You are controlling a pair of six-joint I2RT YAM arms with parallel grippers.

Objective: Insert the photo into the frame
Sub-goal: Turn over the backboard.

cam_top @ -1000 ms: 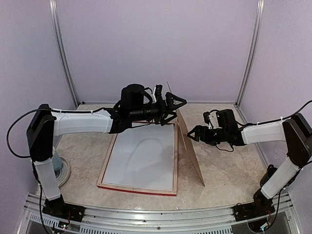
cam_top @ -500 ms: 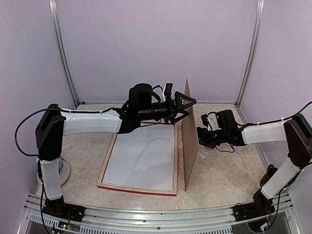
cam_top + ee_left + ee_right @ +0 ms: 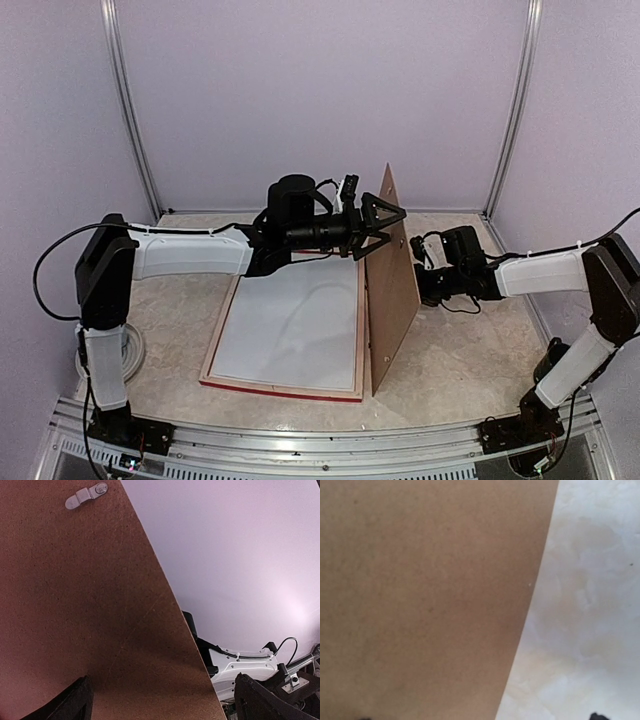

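The frame (image 3: 222, 332) lies face down on the table, pale wood rim up and red edge toward me. A plain white sheet, the photo (image 3: 290, 325), lies flat inside it. The brown backing panel (image 3: 392, 280) stands on edge by the frame's right side. My left gripper (image 3: 385, 230) is open at the panel's upper left, its fingers spread across the board's face (image 3: 75, 605). My right gripper (image 3: 428, 272) is open close behind the panel's right face (image 3: 420, 595), with its fingertips partly hidden.
A small metal turn clip (image 3: 86, 495) sits on the panel. A round pale disc (image 3: 128, 350) lies by the left arm's base. Purple walls with metal posts close in the back and sides. Marbled tabletop (image 3: 590, 605) shows right of the panel.
The panel has turned while standing steeply on edge beside the frame. My left gripper has moved right with its top. My right gripper has barely moved.
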